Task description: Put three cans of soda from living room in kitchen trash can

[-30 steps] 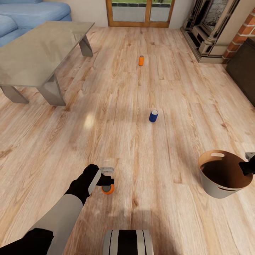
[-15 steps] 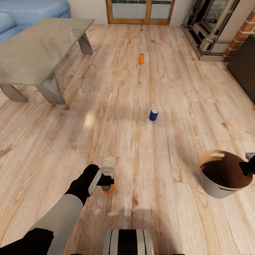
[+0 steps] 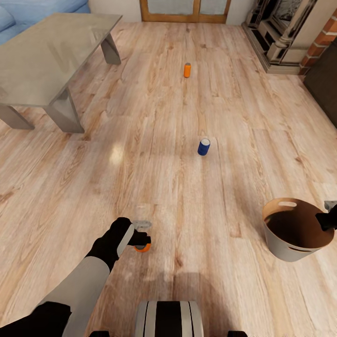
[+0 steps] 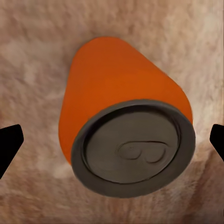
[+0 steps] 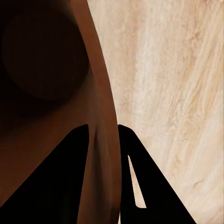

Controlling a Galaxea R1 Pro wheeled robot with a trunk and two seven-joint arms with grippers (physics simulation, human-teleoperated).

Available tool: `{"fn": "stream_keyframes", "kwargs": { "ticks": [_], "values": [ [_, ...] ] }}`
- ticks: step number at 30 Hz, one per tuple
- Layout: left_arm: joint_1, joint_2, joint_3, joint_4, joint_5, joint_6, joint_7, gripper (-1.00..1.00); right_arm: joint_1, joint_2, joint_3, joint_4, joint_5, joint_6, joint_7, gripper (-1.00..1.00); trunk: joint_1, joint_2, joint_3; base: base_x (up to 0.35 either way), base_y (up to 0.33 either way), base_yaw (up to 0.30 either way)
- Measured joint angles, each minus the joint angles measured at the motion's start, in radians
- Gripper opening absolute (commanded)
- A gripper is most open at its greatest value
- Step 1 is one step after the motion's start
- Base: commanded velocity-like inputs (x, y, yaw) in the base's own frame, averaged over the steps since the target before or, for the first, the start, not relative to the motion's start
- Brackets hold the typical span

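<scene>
Living-room wood floor [image 3: 196, 196]; left gripper [image 3: 142, 235] wide open above near orange can [image 4: 123, 140], fingertips [image 4: 9, 144] either side, not touching. Can light, rigid, slick: clamp mid-body. Right gripper [image 5: 103, 133] pinches trash can [image 3: 292, 236] rim, right

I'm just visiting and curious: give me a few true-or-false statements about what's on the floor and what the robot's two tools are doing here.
1. The right tool pinches the bucket by its rim. True.
2. The blue can lies inside the bucket. False: it stands on the wood floor, apart from it.
3. The left tool is around an orange can, fingers open beside it. True.
4. Both orange cans sit on the glass table. False: the far orange can stands on the floor.
</scene>
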Motion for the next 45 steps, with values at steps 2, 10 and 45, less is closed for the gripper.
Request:
{"fn": "stream_keyframes", "kwargs": {
  "ticks": [2, 10, 45],
  "values": [
    [0.000, 0.000, 0.000, 0.000, 0.000, 0.000, 0.001, 1.00, 0.002, -0.027, 0.003, 0.003, -0.047, 0.000, 0.010, -1.00, 0.001, 0.000, -0.010, 0.000, 0.000, 0.000],
    [0.000, 0.002, 0.001, -0.014, 0.001, 0.000, -0.004, -1.00, 0.001, -0.032, 0.000, 0.003, -0.044, 0.000, 0.020, -1.00, 0.001, -0.001, -0.013, 0.000, 0.000, 0.000],
    [0.003, 0.003, -0.001, -0.056, -0.002, 0.003, -0.020, -1.00, 0.009, 0.003, -0.002, 0.000, 0.004, 0.000, 0.000, -1.00, -0.008, 0.005, 0.067, 0.000, 0.000, 0.000]
  ]
}}
